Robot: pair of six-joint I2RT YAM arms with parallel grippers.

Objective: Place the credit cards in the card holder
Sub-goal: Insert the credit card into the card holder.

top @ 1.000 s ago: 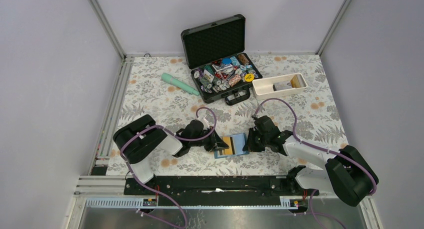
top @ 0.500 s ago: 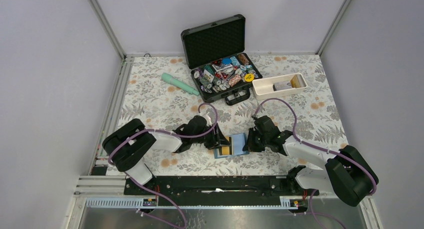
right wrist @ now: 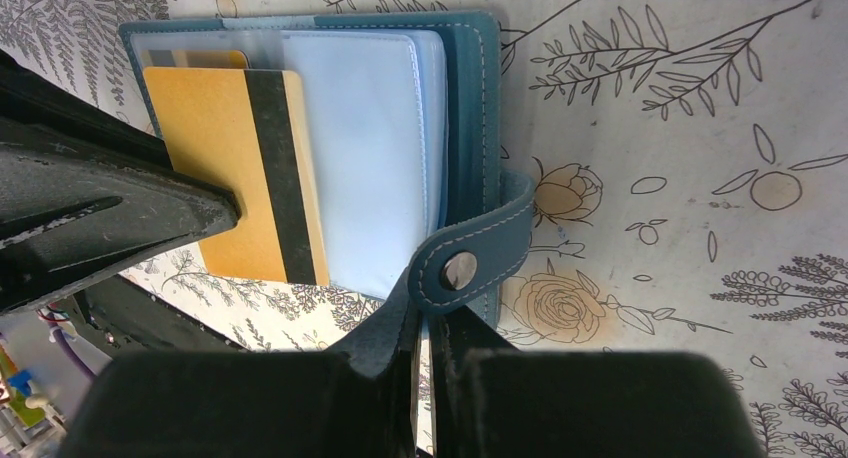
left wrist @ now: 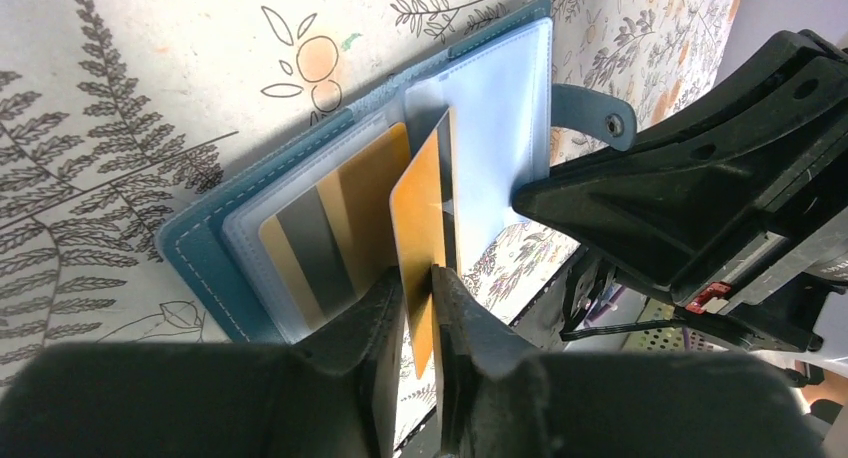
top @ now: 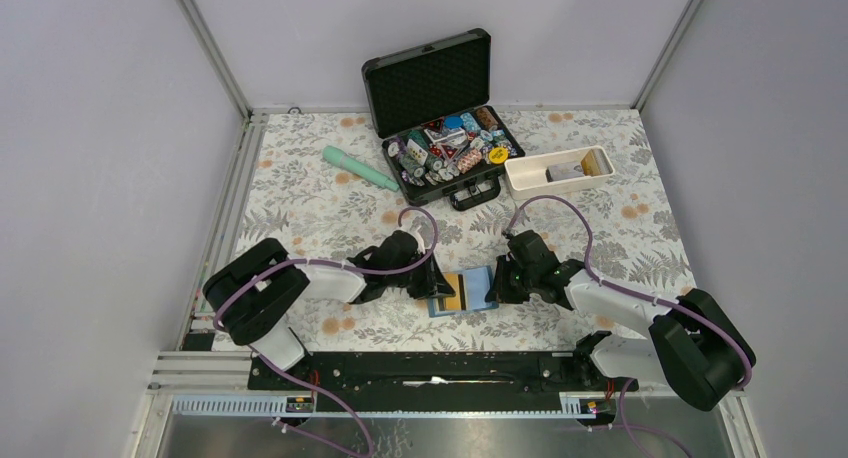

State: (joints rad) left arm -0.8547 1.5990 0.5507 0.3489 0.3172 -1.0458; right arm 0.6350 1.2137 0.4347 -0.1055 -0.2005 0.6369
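Top view: the card holder (top: 480, 286) lies open on the floral cloth (top: 300, 208) at the near middle, between the two arms; the left gripper (top: 437, 285) is at its left edge and the right gripper (top: 493, 289) at its right edge; an orange-gold card (top: 455, 290) shows over its left half. Well apart, at the far side: black case (top: 430, 78) with chips, white tray (top: 515, 181), mint-green cylinder (top: 360, 168); no lettering legible from here.

Left wrist view: the left gripper (left wrist: 418, 290) has its fingers pinched together on the near end of the orange-gold card (left wrist: 420, 208); the card stands on edge, its far end at the clear sleeves of the card holder (left wrist: 500, 88); judged: held this way to slide edge-first into a slot. A striped card (left wrist: 315, 243) already sits under a sleeve just beside it; no print readable on either.

Right wrist view: the right gripper (right wrist: 424, 328) has its fingers closed on the snap strap (right wrist: 500, 228) of the card holder (right wrist: 470, 98); judged: an anchor, so the holder neither slides nor folds while the card is pushed in. The orange-gold card (right wrist: 215, 168) shows one dark stripe; no name, number or logo visible; the stud (right wrist: 459, 271) is plain.
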